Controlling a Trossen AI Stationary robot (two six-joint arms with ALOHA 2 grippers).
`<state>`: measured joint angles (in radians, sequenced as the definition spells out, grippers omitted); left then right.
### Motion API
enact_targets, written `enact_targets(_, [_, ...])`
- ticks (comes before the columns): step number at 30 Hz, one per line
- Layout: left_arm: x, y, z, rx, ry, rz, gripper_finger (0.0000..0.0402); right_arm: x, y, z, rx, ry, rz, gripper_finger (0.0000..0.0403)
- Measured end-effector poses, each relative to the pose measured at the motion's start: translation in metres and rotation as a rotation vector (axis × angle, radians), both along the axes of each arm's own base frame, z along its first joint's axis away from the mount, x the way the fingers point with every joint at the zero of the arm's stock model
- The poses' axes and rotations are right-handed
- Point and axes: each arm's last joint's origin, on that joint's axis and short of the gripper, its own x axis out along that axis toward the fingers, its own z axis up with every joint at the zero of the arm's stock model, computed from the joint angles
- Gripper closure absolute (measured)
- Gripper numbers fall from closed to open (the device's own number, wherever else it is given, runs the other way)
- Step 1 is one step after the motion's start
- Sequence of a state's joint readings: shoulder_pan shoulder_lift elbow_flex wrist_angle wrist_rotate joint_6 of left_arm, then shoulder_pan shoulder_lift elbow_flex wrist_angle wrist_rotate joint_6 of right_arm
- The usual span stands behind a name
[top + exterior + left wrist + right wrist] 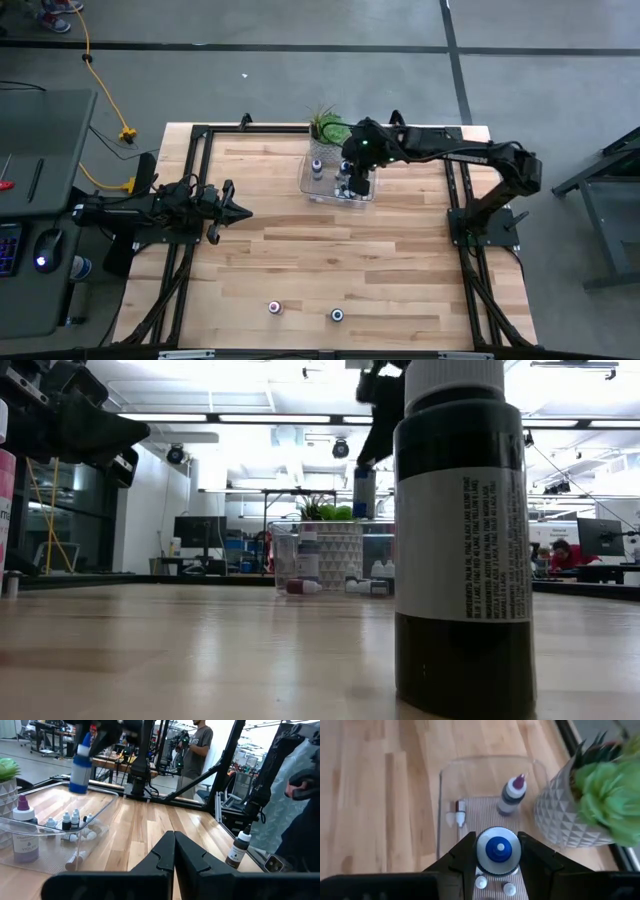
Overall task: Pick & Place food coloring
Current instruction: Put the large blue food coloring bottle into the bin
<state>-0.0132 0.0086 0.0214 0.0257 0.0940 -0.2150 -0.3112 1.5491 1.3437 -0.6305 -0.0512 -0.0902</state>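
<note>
A clear tray stands at the table's far middle. It holds a purple-capped food coloring bottle standing upright and several tiny white-capped ones, one lying on its side. My right gripper hovers over the tray, shut on a blue food coloring bottle. Two more bottles stand near the table's near edge. My left gripper waits shut at the table's left, touching nothing. My right gripper pinches the blue bottle between its two fingers, one on each side of the body just under the blue cap. The fingers slant down from above. The bottle hangs roughly upright, cap up, lifted clear above the tray.
A potted green plant in a patterned white pot stands right behind the tray. One of the near-edge bottles looms large and dark in the low view. Black frame rails run along the table's sides. People stand beyond the table.
</note>
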Motion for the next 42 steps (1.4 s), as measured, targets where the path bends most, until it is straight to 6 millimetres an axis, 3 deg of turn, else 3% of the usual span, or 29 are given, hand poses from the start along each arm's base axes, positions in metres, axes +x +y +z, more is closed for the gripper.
enact_targets(10, [0.000,0.000,0.000,0.000,0.000,-0.001,0.0401,0.036,-0.016,-0.049,0.016,0.046,-0.039,0.0290])
enact_targets(16, [0.000,0.000,0.000,0.000,0.000,0.000,0.0401,0.048,-0.022,-0.070,0.036,0.053,-0.067,0.0285])
enact_targets(32, [0.000,0.000,0.000,0.000,0.000,0.000,0.0401,0.059,-0.043,-0.095,0.017,0.050,-0.173,0.0284])
enact_targets(42, [0.000,0.000,0.000,0.000,0.000,-0.001,0.0401,0.060,-0.045,-0.095,0.039,0.024,-0.174,0.0282])
